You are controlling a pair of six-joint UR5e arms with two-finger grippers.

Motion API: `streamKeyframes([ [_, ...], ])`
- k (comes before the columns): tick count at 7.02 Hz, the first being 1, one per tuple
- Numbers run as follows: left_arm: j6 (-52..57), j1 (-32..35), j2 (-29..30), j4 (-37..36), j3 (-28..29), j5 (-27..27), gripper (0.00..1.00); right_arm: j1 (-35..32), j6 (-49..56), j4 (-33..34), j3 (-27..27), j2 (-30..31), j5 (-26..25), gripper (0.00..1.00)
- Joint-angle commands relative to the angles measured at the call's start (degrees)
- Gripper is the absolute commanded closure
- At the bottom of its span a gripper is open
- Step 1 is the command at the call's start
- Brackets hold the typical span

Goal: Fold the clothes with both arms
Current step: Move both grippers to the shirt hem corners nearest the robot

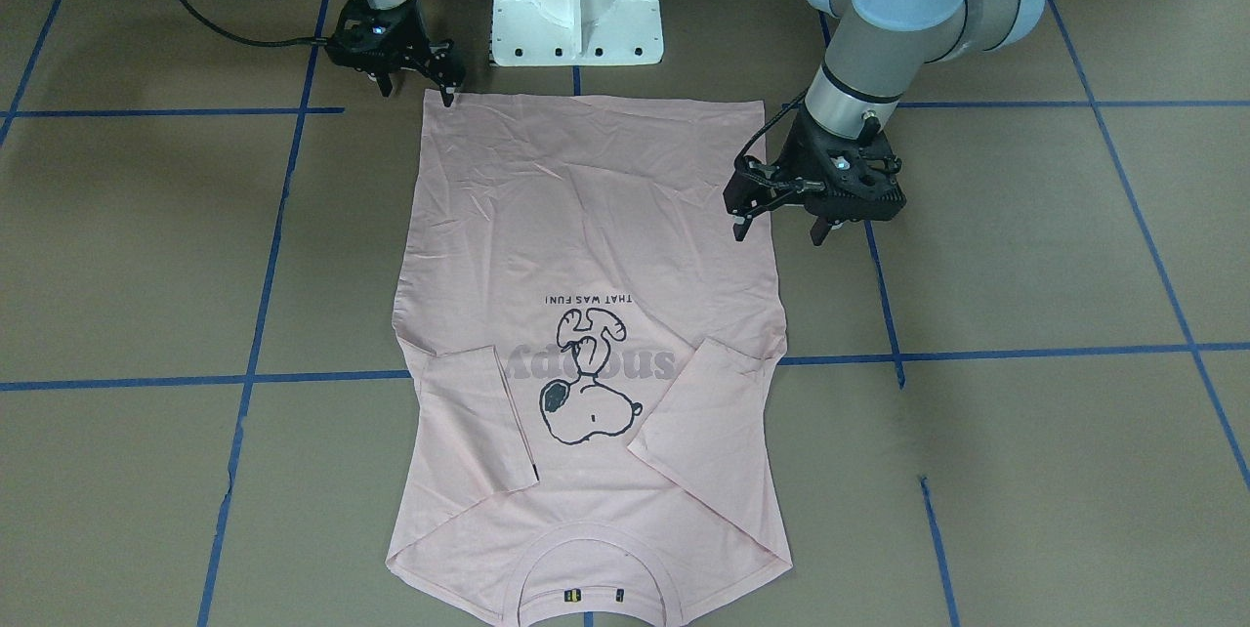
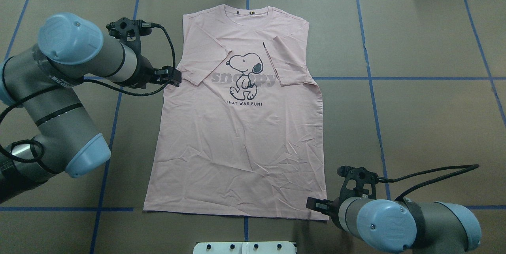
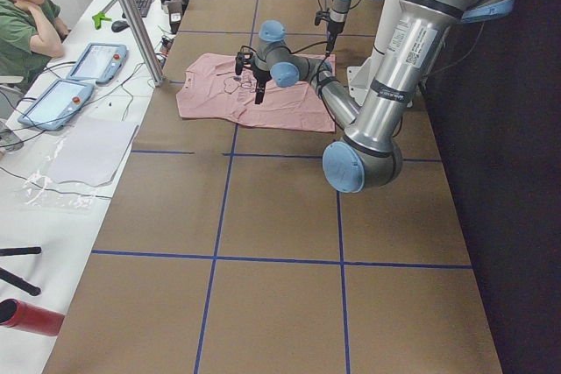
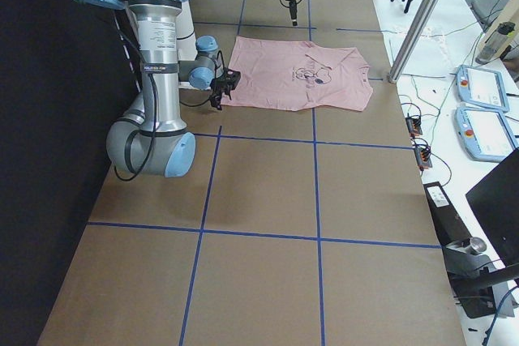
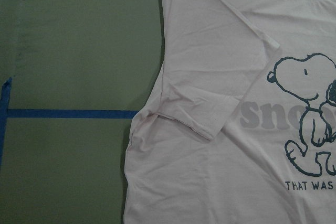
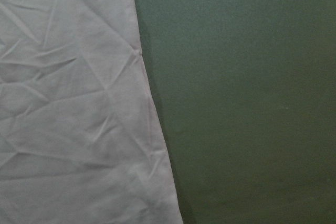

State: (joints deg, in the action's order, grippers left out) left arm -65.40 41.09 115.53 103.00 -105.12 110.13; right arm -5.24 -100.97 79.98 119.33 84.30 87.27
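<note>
The shirt lies flat on the table, print up and sleeves folded in. The front view shows both hands spread and empty: the left hand at the shirt's side edge, the right hand at a hem corner (contact unclear). The wrist views show only cloth and table.

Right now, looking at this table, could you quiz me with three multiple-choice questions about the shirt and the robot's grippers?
1. The right gripper is by the T-shirt's: A collar; B hem corner; C print.
2. Sleeves folded onto the front: A none; B one; C both.
3. The left gripper is: A open; B shut on cloth; C out of sight.

Answers: B, its fingers sit at the hem corner nearest the robot. C, both sleeves lie across the chest. A, its fingers stand apart at the shirt's side edge.
</note>
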Motion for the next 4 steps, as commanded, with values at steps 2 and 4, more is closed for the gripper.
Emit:
streamKeyframes([
  [2, 0.0, 0.0, 0.1, 0.1, -0.2, 0.3, 0.0, 1.2, -0.1, 0.0, -0.7, -0.3, 0.4, 0.02],
  [4, 0.0, 0.0, 0.1, 0.1, -0.2, 0.3, 0.0, 1.6, 0.0, 0.0, -0.8, -0.6, 0.5, 0.06],
])
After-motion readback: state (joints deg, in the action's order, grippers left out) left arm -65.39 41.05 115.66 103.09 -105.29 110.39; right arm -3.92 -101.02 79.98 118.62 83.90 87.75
